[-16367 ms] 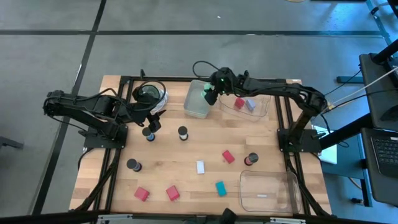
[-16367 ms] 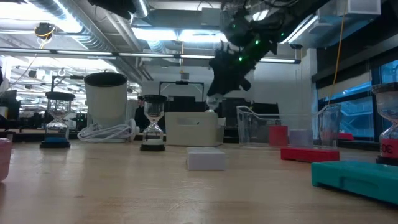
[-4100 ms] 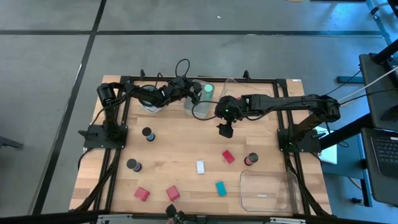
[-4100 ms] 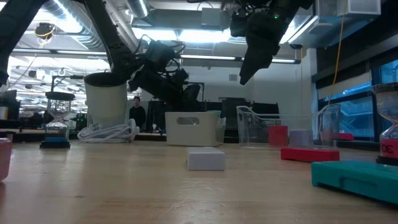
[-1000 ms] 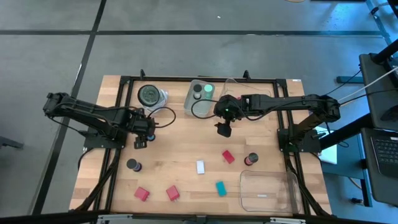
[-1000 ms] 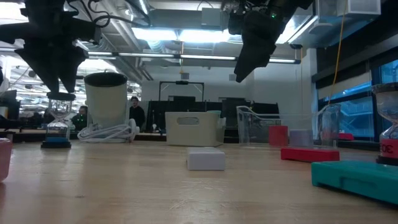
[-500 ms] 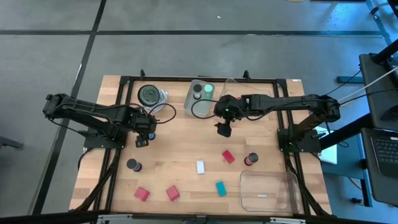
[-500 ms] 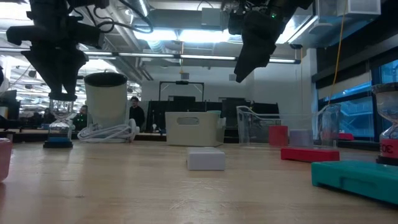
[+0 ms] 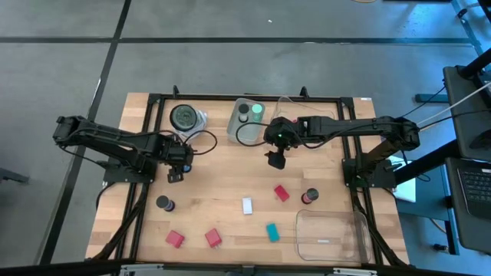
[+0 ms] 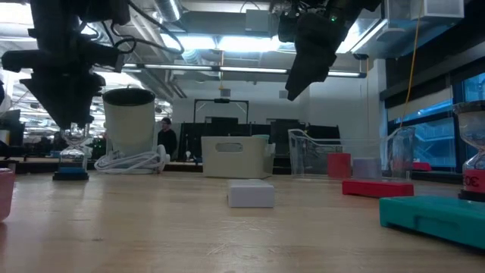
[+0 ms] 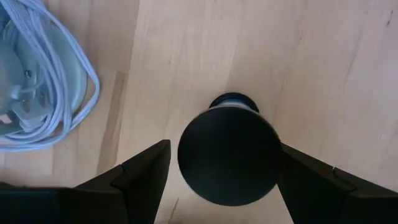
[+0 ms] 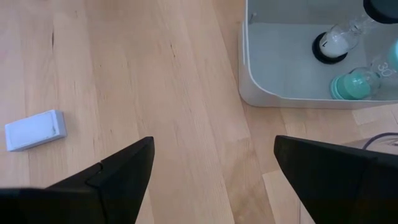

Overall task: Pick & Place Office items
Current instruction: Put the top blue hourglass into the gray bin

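- Office items lie spread over the wooden tabletop [image 9: 222,192]: two red blocks [image 9: 175,239] [image 9: 212,238] near the front edge, a teal block [image 9: 271,231], a white block [image 9: 247,205], a third red block [image 9: 281,193], and dark cylinders at [image 9: 163,203] and [image 9: 309,196].
- Left end effector [image 9: 175,173] hangs over the left part of the tabletop with its fingers spread. In the left wrist view a dark cylinder with a blue base [image 11: 229,155] stands upright between the two fingers [image 11: 140,171]; whether the fingers touch it cannot be made out.
- In the high view this cylinder is mostly hidden under the left end effector. In the low view only its blue base [image 10: 72,173] and glassy lower part show below the arm.
- Right end effector [image 9: 276,160] hangs above mid-tabletop with fingers apart and nothing between them. The third red block lies nearer it than the white block, well apart.
- A pale bin [image 9: 238,130] at the back holds a green-topped piece [image 9: 257,110] and a dark-topped piece [image 9: 243,109]; in the right wrist view both are cut off by the frame.
- A round grey dish [image 9: 184,117] with a coiled white cable stands at the back left, near the left end effector.
- A clear tray [image 9: 331,238] sits at the front right; its contents are hard to make out.
- In the low view the teal block [image 10: 432,216] is cut off at the frame edge.
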